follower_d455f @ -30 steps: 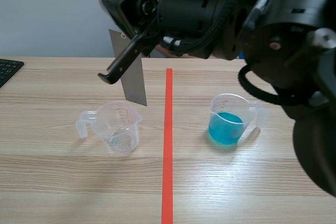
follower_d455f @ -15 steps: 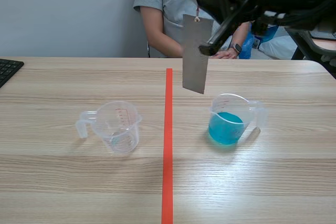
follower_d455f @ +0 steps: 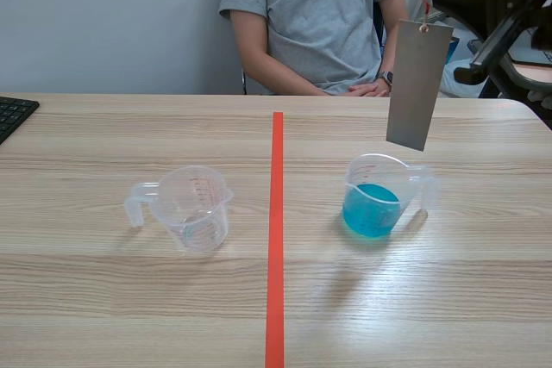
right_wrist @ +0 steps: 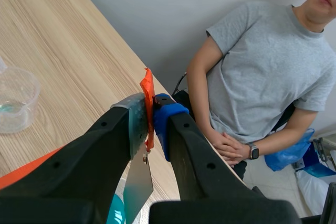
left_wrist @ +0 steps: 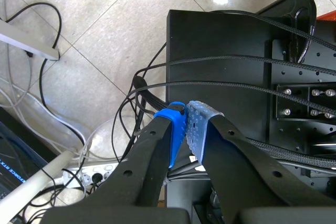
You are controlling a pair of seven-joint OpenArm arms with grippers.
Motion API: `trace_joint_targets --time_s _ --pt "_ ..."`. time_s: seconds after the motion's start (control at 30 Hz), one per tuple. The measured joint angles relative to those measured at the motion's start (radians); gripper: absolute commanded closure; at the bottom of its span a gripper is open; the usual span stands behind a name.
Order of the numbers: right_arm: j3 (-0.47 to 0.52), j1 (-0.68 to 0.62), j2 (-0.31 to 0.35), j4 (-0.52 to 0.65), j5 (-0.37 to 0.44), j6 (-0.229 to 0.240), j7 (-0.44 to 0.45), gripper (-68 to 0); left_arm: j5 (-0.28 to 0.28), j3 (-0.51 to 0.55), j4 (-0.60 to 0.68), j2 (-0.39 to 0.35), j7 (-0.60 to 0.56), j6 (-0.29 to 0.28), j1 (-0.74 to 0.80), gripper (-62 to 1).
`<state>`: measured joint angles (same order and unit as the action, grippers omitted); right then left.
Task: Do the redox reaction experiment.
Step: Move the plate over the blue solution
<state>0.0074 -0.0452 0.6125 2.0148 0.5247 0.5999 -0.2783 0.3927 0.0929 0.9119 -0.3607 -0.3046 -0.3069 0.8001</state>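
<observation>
Scene view: the right gripper (follower_d455f: 429, 2) was cut off far right; a grey plate (follower_d455f: 418, 84) was hung above the blue-liquid beaker (follower_d455f: 375, 200). Left wrist view: the left gripper's (left_wrist: 186, 124) fingers were pressed together, empty; "FORCE RTX" was legible. Right wrist view: fingers were clamped on the plate's orange tag (right_wrist: 148, 100).

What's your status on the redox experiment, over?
Left gripper shut, empty, off the table. Right gripper shut on orange tag; metal plate hangs above blue-liquid cup, not dipped. Nothing between them.
</observation>
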Motion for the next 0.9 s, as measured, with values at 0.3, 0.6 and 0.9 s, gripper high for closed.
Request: trace_joint_targets --time_s 0.3,0.6,0.9 --pt "0.0 0.0 0.0 -0.045 0.002 0.0 0.057 -1.3 0.002 0.032 0.138 -0.046 -0.092 0.0 0.131 -4.0" --pt "-0.01 0.0 0.04 -0.073 0.0 0.01 0.11 -1.3 -0.03 0.138 0.423 -0.116 -0.186 0.0 0.299 -4.1" --pt "-0.01 0.0 0.042 -0.073 0.0 0.01 0.11 -1.3 -0.082 0.14 0.722 -0.236 -0.075 -0.001 0.257 -4.1"
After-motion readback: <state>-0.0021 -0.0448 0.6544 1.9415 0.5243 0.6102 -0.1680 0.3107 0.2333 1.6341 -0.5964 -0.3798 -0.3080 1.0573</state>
